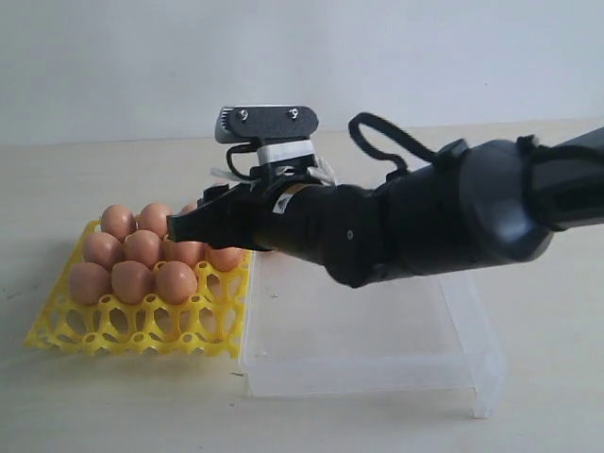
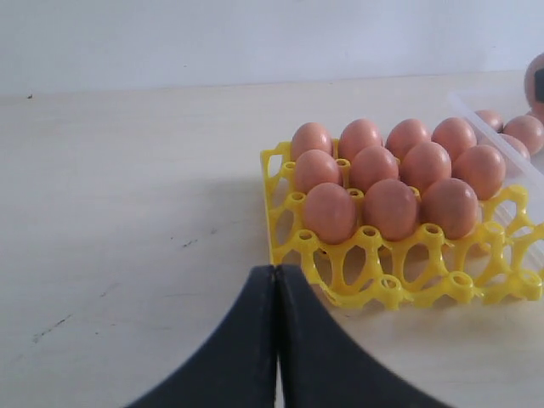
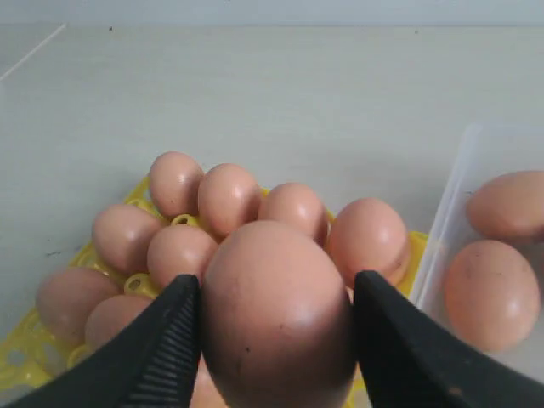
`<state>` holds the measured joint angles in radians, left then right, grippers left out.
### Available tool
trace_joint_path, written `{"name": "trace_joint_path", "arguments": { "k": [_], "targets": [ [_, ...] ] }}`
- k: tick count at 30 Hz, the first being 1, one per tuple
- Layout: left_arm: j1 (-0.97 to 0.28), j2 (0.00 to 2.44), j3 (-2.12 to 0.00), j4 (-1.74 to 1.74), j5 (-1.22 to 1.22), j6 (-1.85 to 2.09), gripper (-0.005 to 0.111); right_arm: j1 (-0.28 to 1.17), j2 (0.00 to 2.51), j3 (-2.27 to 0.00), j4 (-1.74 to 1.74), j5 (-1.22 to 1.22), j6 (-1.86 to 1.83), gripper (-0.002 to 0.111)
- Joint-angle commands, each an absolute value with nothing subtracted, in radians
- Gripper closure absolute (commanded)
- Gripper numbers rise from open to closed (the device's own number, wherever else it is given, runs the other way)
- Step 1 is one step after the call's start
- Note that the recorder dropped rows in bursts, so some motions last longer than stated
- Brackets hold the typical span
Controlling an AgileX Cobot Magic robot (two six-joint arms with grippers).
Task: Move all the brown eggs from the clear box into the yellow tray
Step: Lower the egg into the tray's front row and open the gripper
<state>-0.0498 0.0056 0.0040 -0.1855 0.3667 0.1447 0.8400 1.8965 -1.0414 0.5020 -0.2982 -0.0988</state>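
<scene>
**One egg pinched above the yellow tray**

Nearest in the right wrist view, the right hand (image 3: 276,293) pinches a brown egg (image 3: 276,340) by its sides, with the black fingers (image 3: 166,340) spread wide about it. The frame edge cuts off the egg's lower end. The egg hangs above the yellow tray (image 3: 21,361) and hides the cups straight below it.

Beyond it, brown eggs (image 2: 374,166) fill the tray's far rows. The left wrist view shows eleven of them, and the tray's nearest row of cups is bare. The left hand (image 2: 276,280), fingers pressed together, hovers over the desk (image 2: 127,212) off the tray's bare-row side, apart from it.

The clear box (image 1: 377,354) lies just beside the tray; whether they touch cannot be told. Three eggs (image 3: 493,293) show inside it, near the tray. In the exterior view the black arm (image 1: 425,217) covers the box's far half and the tray's far corner, so anything lying there is hidden.
</scene>
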Motion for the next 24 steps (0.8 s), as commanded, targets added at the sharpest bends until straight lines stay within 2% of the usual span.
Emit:
{"name": "trace_joint_path", "arguments": {
  "k": [1, 24],
  "targets": [
    [-0.049, 0.0, 0.0, -0.186, 0.357, 0.146, 0.107, 0.885, 1.932, -1.038, 0.44, -0.418, -0.079, 0.108],
    [-0.049, 0.0, 0.0, -0.186, 0.357, 0.146, 0.107, 0.905, 2.052, -1.038, 0.442, -0.489, -0.079, 0.108]
  ]
}}
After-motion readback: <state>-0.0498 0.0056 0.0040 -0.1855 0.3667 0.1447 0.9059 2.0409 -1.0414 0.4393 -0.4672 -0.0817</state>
